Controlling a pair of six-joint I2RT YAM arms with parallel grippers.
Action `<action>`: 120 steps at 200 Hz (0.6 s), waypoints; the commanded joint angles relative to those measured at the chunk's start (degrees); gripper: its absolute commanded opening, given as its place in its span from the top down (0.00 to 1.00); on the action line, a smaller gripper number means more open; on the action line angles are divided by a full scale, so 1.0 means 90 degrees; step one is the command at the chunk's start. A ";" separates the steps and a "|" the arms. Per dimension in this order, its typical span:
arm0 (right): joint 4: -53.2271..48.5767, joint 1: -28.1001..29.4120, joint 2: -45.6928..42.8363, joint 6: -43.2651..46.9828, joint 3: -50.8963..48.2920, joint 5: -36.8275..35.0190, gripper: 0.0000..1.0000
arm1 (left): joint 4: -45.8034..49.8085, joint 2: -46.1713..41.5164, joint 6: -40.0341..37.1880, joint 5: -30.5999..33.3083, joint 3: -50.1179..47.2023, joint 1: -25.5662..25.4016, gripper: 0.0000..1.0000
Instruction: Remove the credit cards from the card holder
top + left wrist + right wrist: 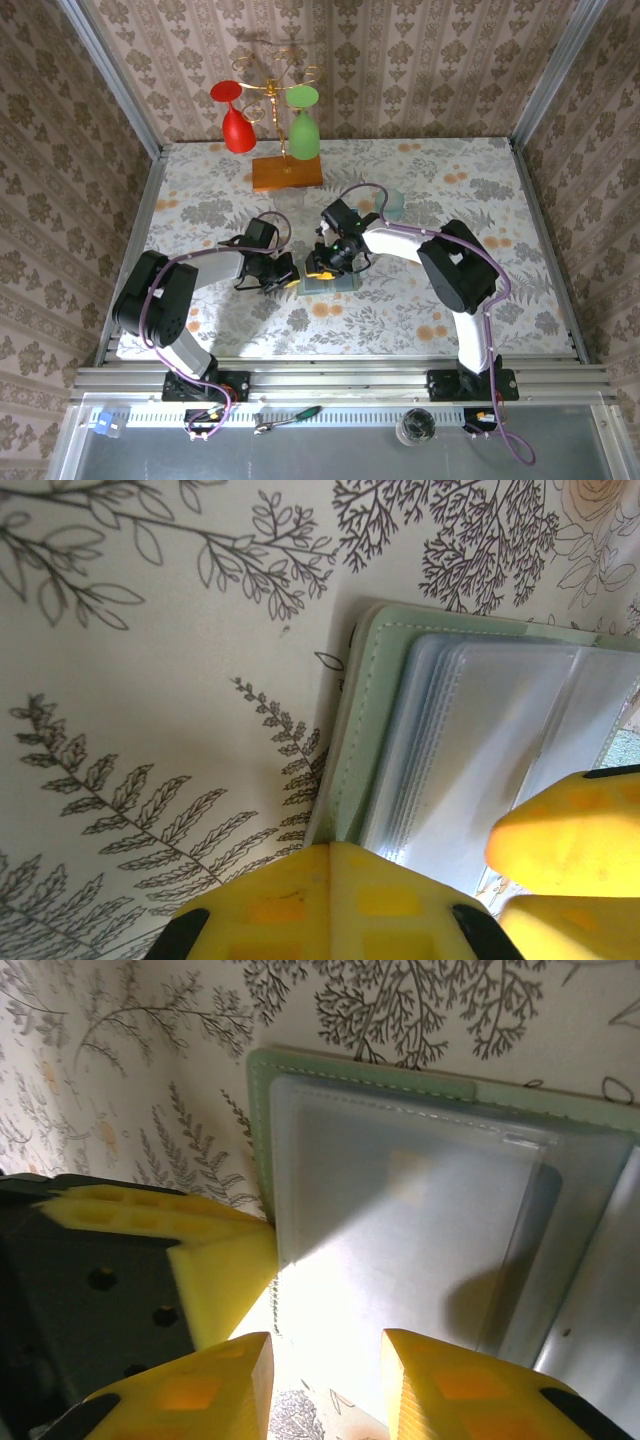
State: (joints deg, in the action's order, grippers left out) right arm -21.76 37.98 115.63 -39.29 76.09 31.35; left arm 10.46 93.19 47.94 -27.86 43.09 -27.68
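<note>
1. Floral-print counter (480,190), walled in by patterned wallpaper, carries the card holder (335,284). It lies open and flat with its clear sleeves (400,1190) facing up, under the right jaws, with the left jaws at its left edge.
2. The left jaws are pressed together. Their yellow fingertips (330,905) meet at the holder's outer edge and touch its pale green rim (350,730), pinching nothing that can be seen.
3. The right jaws stand spread, a yellow fingertip (215,1385) on either side of a gap, over the near edge of the sleeve stack. Whether they touch the plastic cannot be told.
4. From the right wrist, the left jaws' tip sits just beside the right jaws, against the holder's edge.
5. Beyond both jaws, toward the back wall, a wooden slab (287,172) bears a gold rack (272,75) with a red glass (234,120) and a green glass (303,125) hanging bowl-down.
6. Just past the right jaws sits a small pale teal object (395,205), too small to identify.
7. Well in front of both jaws, past the arm bases, a spoon (290,417) and a clear glass (418,428) rest on a grey ledge.
</note>
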 commanded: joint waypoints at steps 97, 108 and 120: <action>-0.0798 0.0056 -0.0114 0.0208 0.0194 -0.0894 0.66 | 0.0122 0.0064 -0.0063 -0.0029 -0.0110 0.0029 1.00; -0.0883 0.0060 -0.0134 0.0270 0.0213 -0.0952 0.66 | 0.0142 0.0057 -0.0073 -0.0030 -0.0100 0.0029 1.00; -0.0960 0.0058 -0.0158 0.0329 0.0236 -0.0983 0.66 | 0.0161 0.0067 -0.0092 -0.0016 -0.0091 0.0032 1.00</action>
State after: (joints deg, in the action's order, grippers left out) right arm -25.96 38.20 115.70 -38.17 77.01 26.13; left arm 10.46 93.19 47.94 -27.88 43.09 -27.68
